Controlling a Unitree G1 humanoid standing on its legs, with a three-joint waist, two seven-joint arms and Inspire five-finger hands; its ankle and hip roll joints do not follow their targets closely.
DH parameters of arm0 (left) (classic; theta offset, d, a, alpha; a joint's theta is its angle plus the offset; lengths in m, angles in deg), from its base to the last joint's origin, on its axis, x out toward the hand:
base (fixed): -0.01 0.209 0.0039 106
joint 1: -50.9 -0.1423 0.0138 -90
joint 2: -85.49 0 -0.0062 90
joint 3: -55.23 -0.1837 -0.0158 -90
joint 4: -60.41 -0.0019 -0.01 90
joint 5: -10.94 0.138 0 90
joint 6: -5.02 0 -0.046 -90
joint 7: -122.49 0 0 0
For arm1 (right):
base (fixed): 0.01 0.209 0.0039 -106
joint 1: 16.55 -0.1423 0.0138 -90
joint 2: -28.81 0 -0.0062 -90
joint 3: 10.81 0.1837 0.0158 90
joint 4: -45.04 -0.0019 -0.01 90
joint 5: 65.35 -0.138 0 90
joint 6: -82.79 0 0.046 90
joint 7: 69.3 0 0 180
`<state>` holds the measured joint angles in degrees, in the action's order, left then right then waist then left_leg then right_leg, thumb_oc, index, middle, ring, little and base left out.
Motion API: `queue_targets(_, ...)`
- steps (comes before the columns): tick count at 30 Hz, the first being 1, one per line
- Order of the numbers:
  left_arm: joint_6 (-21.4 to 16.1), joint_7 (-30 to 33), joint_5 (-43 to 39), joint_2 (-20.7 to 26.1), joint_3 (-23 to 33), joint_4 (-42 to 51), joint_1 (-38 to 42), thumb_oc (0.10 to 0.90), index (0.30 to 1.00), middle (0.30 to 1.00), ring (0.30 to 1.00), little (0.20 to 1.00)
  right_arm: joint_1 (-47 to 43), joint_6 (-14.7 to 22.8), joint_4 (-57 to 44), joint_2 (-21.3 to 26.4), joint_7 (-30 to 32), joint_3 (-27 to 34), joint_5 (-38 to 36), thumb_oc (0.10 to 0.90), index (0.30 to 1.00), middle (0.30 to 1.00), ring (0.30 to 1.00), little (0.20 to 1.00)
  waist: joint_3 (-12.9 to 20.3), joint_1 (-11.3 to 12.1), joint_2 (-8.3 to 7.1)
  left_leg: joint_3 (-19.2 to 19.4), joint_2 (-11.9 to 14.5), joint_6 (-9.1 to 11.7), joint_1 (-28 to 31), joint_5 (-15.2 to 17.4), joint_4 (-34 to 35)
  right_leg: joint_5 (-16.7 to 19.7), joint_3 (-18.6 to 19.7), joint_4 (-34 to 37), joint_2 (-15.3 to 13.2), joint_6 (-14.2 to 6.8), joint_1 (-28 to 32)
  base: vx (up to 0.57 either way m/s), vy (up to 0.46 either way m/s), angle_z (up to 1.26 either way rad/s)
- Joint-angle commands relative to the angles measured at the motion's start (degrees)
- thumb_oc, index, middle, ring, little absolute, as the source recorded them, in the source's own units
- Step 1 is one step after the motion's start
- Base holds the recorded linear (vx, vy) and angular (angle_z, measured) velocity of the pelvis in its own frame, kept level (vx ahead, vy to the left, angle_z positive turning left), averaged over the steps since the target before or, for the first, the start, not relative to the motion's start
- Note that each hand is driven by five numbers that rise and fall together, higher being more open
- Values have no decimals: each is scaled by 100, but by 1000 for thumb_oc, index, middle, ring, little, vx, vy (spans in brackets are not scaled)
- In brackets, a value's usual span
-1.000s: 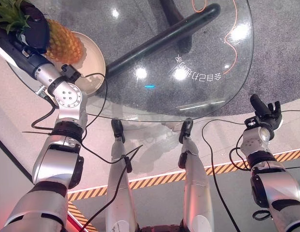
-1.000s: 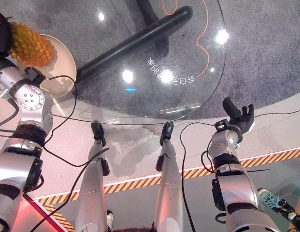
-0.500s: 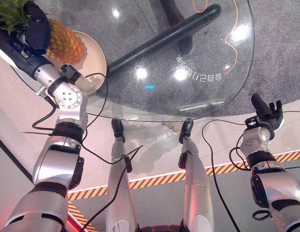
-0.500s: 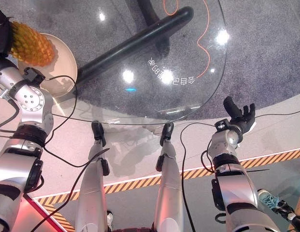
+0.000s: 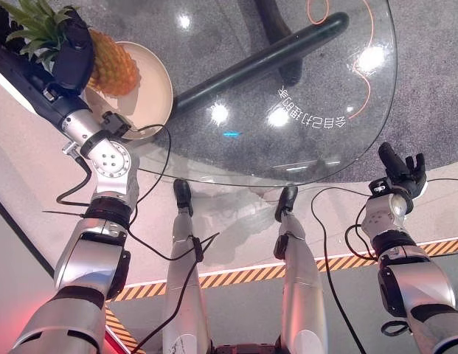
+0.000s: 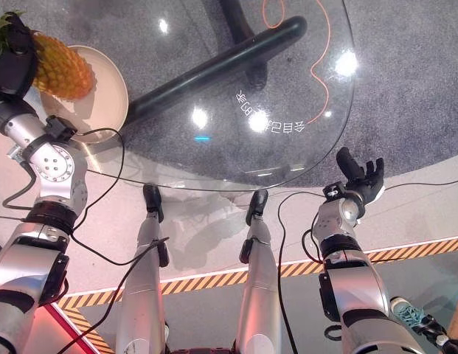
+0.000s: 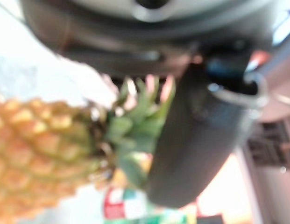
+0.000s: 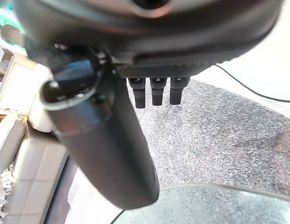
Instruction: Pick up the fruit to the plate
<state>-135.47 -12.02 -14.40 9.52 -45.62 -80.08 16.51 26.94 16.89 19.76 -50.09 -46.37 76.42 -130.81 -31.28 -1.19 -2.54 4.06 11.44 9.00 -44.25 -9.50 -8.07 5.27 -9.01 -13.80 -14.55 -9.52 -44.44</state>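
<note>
The pineapple [image 5: 110,65] has been let go by the left hand [image 5: 72,57], with the fingers spread open near its green leaves. It is seen over the cream plate [image 5: 156,92], which sits at the left edge of the round glass table [image 5: 339,151]. In the left wrist view, the leaves and the thumb are seen up close. The right hand [image 6: 359,177] is kept off the table's right edge, fingers straight and holding nothing. In its wrist view, grey carpet [image 8: 238,140] is seen.
</note>
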Motion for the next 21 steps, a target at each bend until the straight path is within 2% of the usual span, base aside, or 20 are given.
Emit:
queue_targets(1,-604,-23,189,218,189,370,299,800,900,900,900,900,176,544,-38,251,210,258,-94,800,900,900,900,900,148,123,-178,-147,-311,-193,-234,631,-699,7,-311,102,198,56,53,-30,-3,1)
queue_targets(12,-569,-255,-10,151,239,360,119,800,900,900,900,900,167,543,22,251,185,270,-81,800,900,900,900,900,148,157,-209,-213,-342,-202,-186,692,-719,-6,-288,118,229,35,112,0,0,0)
queue_targets(21,-621,-580,-130,68,234,570,-180,800,900,900,900,900,280,600,19,258,136,323,-133,800,900,900,900,900,148,239,-160,-187,-313,-197,-177,701,-703,-63,-415,46,172,26,132,0,0,0)
